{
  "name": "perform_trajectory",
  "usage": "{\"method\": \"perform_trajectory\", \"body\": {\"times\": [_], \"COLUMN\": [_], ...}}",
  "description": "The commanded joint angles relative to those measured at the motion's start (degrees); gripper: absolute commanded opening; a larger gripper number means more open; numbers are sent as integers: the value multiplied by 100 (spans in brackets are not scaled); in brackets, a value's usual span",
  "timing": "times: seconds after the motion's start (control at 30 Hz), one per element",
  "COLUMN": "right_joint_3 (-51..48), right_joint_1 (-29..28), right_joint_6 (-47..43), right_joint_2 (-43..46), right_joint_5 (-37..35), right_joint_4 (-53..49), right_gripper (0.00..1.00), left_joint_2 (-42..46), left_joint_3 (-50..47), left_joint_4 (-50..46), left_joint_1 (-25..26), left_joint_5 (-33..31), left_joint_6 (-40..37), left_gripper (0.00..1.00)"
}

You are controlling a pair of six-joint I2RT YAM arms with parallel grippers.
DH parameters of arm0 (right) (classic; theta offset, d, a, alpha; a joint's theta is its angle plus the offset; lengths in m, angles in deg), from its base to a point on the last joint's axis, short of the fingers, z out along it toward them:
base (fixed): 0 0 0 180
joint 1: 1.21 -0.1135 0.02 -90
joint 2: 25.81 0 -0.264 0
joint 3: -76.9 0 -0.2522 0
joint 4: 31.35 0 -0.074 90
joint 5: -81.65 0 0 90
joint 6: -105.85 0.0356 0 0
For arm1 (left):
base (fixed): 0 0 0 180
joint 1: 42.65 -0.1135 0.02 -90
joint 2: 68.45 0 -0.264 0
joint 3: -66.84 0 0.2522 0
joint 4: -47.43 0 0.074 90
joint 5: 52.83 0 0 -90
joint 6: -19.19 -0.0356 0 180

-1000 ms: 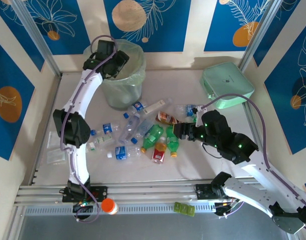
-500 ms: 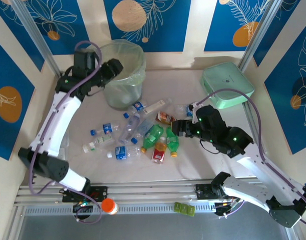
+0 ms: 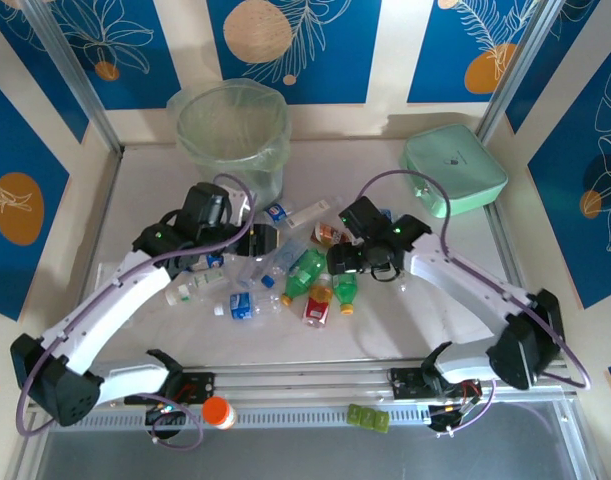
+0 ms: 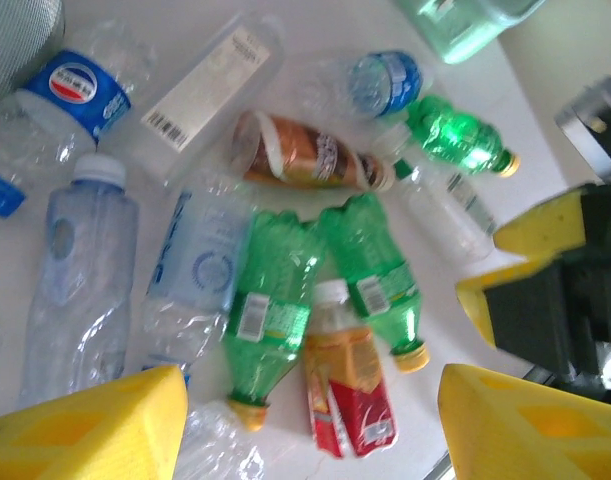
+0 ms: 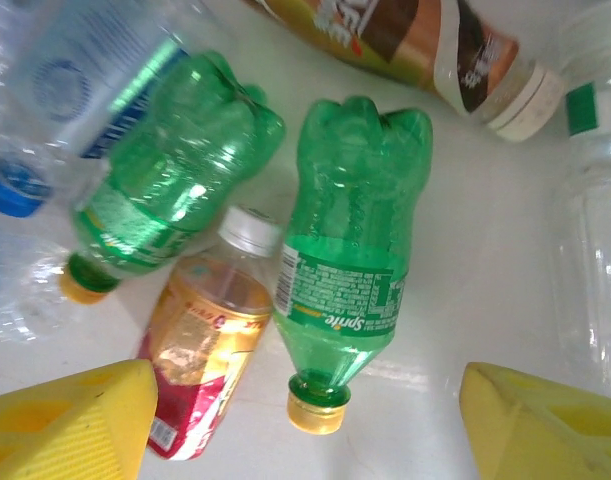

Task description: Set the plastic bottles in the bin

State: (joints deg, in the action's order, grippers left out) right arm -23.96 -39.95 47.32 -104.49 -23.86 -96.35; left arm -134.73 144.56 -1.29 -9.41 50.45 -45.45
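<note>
— Two grippers, both with fingers spread wide and neither holding anything. The right gripper [image 5: 305, 385] hangs over a green bottle [image 5: 350, 220], whose cap lies between the fingers.
— And the left gripper [image 4: 310, 390]?
— Just as wide, above the clear bottles nearby on the surface [image 3: 405, 320].
— So a pick is in hand?
— I'd say so. The bottles lie scattered mid-surface, and the bin [image 3: 237, 172] stands apart at the back. Next it should descend, close on one bottle without catching its neighbours, and carry it there.
</note>
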Motion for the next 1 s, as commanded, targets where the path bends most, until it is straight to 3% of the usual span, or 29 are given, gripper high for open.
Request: {"method": "perform_trajectory", "body": {"times": [0.0, 0.2, 0.37, 0.97], "right_joint_3": [367, 875, 1073, 907], "right_joint_1": [75, 232, 381, 699], "right_joint_6": [-157, -324, -360, -207], "right_joint_2": [-457, -1420, -1900, -2763], "right_joint_5": [253, 58, 104, 694], "right_joint_4": [-228, -471, -522, -50], "right_gripper": [80, 76, 75, 70], "left_joint_2": [405, 628, 759, 862], "left_joint_3": [-202, -331, -490, -526], "left_joint_4": [120, -11, 69, 60], "left_joint_1": [-6, -2, -1, -1], "left_joint_5": [-161, -591, -469, -581], "left_joint_6": [-318, -670, -638, -603], "left_gripper": [67, 67, 67, 68]}}
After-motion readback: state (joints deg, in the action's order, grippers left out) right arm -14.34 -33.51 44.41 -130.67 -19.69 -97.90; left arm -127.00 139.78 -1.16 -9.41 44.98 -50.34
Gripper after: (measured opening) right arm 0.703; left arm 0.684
